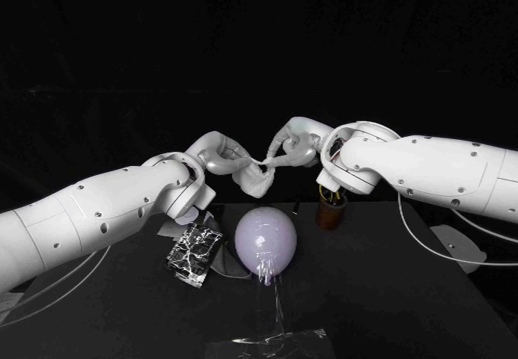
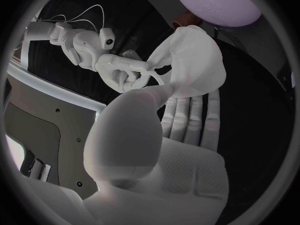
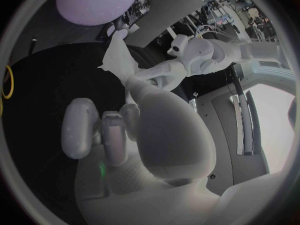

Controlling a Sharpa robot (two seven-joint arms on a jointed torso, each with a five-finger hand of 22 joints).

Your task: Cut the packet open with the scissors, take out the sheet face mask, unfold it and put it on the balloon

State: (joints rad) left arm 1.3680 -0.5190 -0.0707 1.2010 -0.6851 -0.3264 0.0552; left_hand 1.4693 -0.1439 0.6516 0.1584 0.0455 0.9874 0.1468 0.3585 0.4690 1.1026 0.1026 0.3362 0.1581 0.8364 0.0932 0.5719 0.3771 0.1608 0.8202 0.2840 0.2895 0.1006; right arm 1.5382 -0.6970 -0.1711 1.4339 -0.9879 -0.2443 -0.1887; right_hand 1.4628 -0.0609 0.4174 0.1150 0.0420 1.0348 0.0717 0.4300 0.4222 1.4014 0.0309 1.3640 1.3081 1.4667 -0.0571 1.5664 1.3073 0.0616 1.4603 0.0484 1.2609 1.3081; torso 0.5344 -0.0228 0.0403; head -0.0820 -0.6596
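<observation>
Limp white sheet face mask held aloft, hanging between left hand and right hand, each pinching an edge, other fingers loosely curled, arms angled inward over black table. Below, lavender oval balloon, long axis running away from the robot; silvery foil packet just beside it on the robot's left.

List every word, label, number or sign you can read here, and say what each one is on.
None can be read.
packet: shiny surface; any print is too small and too lost in glare to read.
mask: no print visible.
balloon: plain, no marking.
</observation>
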